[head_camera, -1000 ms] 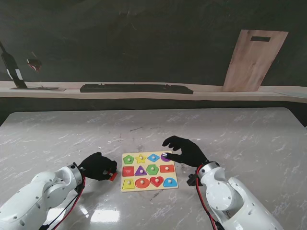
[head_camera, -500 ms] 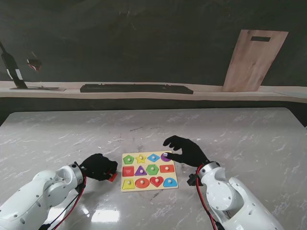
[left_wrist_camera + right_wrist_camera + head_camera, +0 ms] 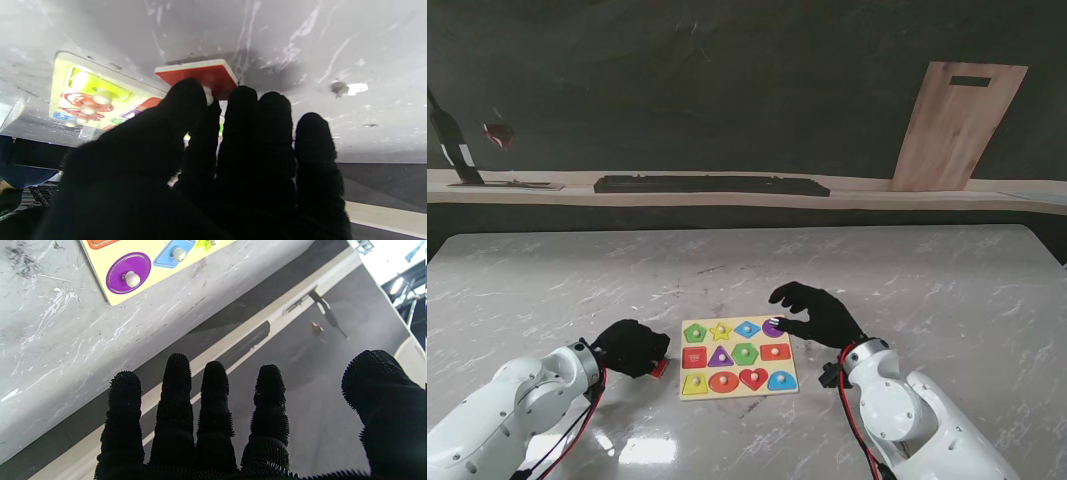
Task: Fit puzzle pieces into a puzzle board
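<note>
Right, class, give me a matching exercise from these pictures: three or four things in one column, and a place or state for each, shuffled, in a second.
Things:
1. purple circle piece
2. loose red piece
3. right hand
4. wooden board

Places or states:
A. leaning upright against the dark back wall
B. on the table to the left of the puzzle board, at the left hand
C. seated in the puzzle board's far right corner
D. open, fingers spread, holding nothing

Pairs: 1-C, 2-B, 3-D, 4-A
</note>
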You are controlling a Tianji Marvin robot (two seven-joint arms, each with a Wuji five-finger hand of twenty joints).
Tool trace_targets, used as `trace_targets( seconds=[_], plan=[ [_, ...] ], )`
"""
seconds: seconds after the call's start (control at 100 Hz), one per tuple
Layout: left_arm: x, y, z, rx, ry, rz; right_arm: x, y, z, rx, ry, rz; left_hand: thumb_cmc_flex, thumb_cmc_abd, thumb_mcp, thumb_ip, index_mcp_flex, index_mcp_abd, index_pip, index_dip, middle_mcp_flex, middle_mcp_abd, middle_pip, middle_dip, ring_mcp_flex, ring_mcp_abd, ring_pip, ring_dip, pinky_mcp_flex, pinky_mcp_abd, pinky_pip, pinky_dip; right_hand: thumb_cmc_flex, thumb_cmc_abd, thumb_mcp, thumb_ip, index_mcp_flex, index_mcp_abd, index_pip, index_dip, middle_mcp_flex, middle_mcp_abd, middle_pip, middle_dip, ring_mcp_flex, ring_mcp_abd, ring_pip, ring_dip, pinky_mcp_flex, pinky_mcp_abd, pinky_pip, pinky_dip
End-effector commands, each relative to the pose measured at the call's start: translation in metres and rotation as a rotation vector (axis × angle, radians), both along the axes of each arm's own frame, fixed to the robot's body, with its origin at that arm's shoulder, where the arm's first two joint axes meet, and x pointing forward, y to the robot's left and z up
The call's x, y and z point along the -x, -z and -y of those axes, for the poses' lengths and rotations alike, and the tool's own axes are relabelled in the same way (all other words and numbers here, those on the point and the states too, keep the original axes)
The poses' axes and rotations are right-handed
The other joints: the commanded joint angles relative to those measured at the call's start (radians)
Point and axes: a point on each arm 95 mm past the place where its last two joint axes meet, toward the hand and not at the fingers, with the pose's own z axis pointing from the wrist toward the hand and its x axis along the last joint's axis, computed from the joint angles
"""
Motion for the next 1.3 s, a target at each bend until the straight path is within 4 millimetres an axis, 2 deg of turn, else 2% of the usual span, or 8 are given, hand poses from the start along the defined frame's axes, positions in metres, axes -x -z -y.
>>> trace_targets(
  seconds=[0.0,0.36,0.81,1.09,1.29],
  plan=[
    [0.000,-0.005,0.005,0.008,-0.004,0.011,0.004,-0.001,-0.003,-0.012,-0.007,0.005,-0.010,-0.022,0.068,-0.002,0.038,0.007,0.062,0.004,0.027,0.054,0.036,0.001,0.049,-0.039,0.036,-0.006,0.009,0.107,0.051,0.020,-0.021,0.011,-0.006,0.037,0.011,-0.042,0.000,0.016,0.030,-0.021,0.006,0.008,0.005,0.002,0.012,0.008,-0.006,0.002,0.007,0.017],
    [-0.003,-0.017,0.023,0.038,-0.072,0.025,0.006,-0.002,-0.003,-0.047,-0.012,0.010,-0.027,-0.030,0.099,0.011,0.038,0.025,0.066,0.017,0.026,0.065,0.059,0.007,0.053,-0.028,0.056,-0.011,0.010,0.120,0.070,0.029,-0.021,0.011,-0.005,0.038,0.009,-0.042,-0.001,0.015,0.029,-0.021,0.004,0.007,0.004,0.002,0.011,0.008,-0.007,0.002,0.006,0.017],
    [-0.011,-0.031,0.065,0.081,-0.124,0.020,0.007,-0.003,0.003,-0.116,-0.001,0.008,-0.027,-0.031,0.110,0.017,0.033,0.038,0.066,0.036,0.021,0.076,0.070,0.013,0.049,-0.018,0.069,-0.017,0.005,0.134,0.082,0.042,-0.021,0.011,-0.005,0.038,0.009,-0.041,-0.002,0.015,0.028,-0.019,0.004,0.007,0.002,0.003,0.010,0.008,-0.008,0.003,0.006,0.017],
    [-0.012,-0.029,0.087,0.083,-0.141,-0.008,0.008,-0.004,0.010,-0.151,0.016,0.017,-0.030,-0.026,0.113,0.017,0.027,0.039,0.067,0.043,0.015,0.074,0.075,0.014,0.043,-0.019,0.073,-0.022,0.001,0.136,0.083,0.046,-0.021,0.012,-0.005,0.038,0.010,-0.041,-0.003,0.015,0.029,-0.020,0.004,0.007,0.002,0.001,0.010,0.008,-0.008,0.003,0.006,0.017],
    [-0.013,-0.024,0.095,0.062,-0.147,-0.025,0.009,-0.005,0.012,-0.173,0.022,0.019,-0.031,-0.027,0.115,0.018,0.026,0.040,0.068,0.045,0.016,0.075,0.080,0.014,0.044,-0.017,0.077,-0.025,0.001,0.137,0.086,0.050,-0.020,0.012,-0.005,0.038,0.010,-0.041,-0.003,0.015,0.028,-0.020,0.003,0.007,0.002,0.002,0.010,0.008,-0.009,0.003,0.005,0.017]
  ],
)
